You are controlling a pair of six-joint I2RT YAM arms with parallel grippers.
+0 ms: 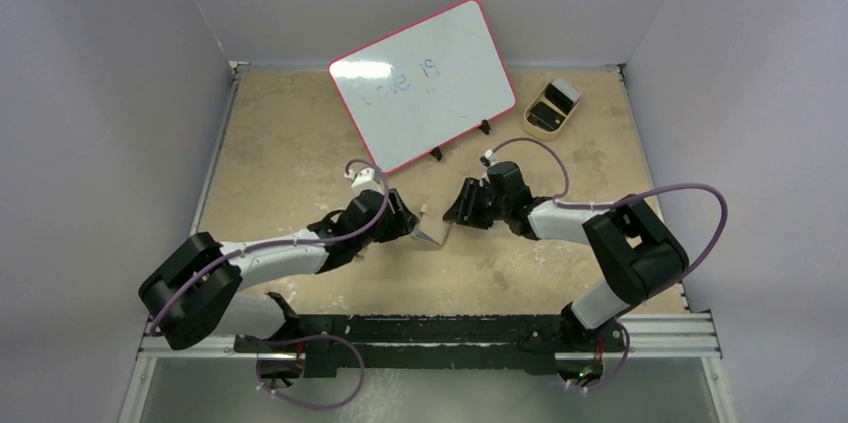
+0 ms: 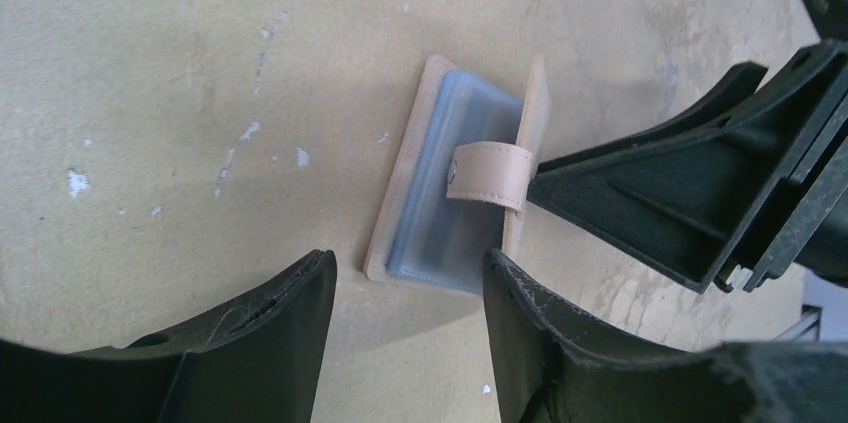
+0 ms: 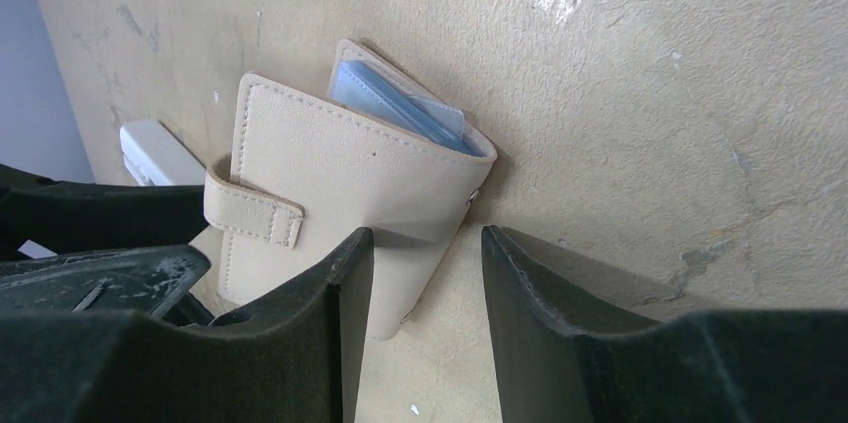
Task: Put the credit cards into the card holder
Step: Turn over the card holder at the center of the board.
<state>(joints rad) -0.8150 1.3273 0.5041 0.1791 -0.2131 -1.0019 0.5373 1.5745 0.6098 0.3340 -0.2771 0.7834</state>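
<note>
Right, we see the card holder (image 2: pixel 405 183) at the middle of the left wrist view, half open on the table (image 2: pixel 150 93), its pale blue plastic sleeves (image 2: pixel 440 218) lying inside under its tab. At the bottom edge, the left gripper (image 2: pixel 408 273) is spread wide and pinching nothing. From the right of the frame, the right gripper (image 3: pixel 428 243) is also spread, one finger up against the raised cover.
</note>
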